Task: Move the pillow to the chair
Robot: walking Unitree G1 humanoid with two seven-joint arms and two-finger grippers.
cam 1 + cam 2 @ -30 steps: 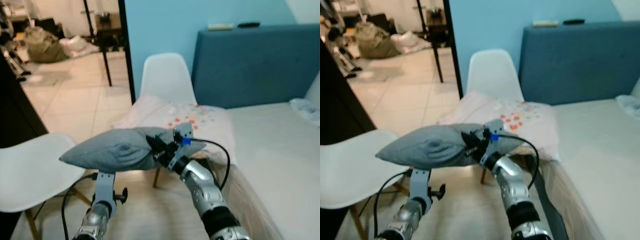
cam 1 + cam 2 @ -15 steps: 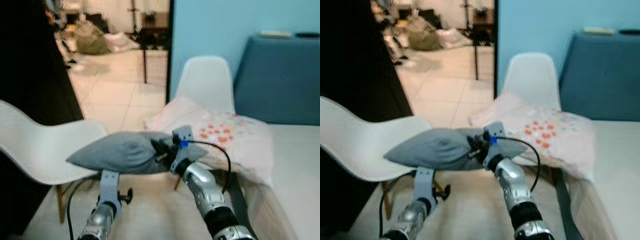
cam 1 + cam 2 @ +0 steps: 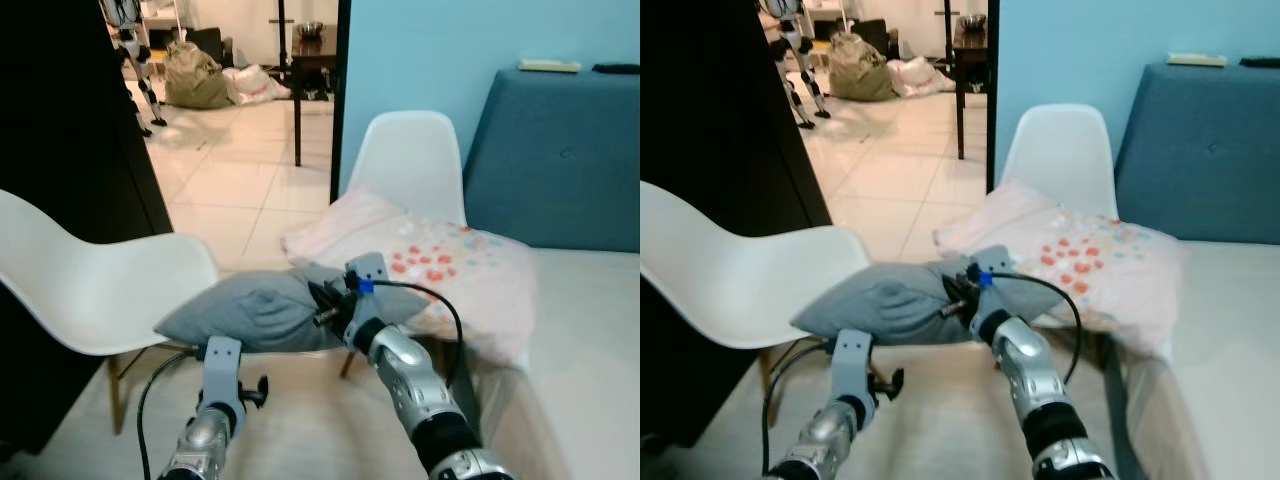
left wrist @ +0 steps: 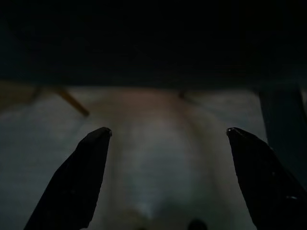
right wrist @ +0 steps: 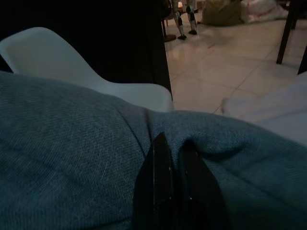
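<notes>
Since a second ago the camera has been swinging toward the robot's left, so the near white chair (image 3: pixel 95 285) is now showing far more of its curved shell, and the grey pillow (image 3: pixel 265 312) is sitting lower and closer to that chair's seat edge than before.

The right gripper (image 5: pixel 169 189) is pinching a fold of the grey pillow, its two black fingers (image 5: pixel 158 182) pressed together on the cloth; in the head view it is reaching in a little right of the pillow's middle. The left gripper (image 4: pixel 168 139) is waiting under the pillow with its fingers (image 4: pixel 81 177) spread wide apart and nothing between them, the pillow's dark underside hanging above it. The left arm's bracket (image 3: pixel 221 362) is standing just below the pillow's lower edge.

The pillow is being held in the air, between the near white chair on the robot's left and the second white chair (image 3: pixel 412 165) ahead. A pink spotted pillow (image 3: pixel 440 270) is lying across that second chair's seat and onto the bed (image 3: pixel 585 340), behind the grey one. A blue headboard (image 3: pixel 560 160) is rising behind the bed, against a blue wall (image 3: pixel 420 50). A doorway is opening onto a tiled floor (image 3: pixel 245 170) beyond.
</notes>
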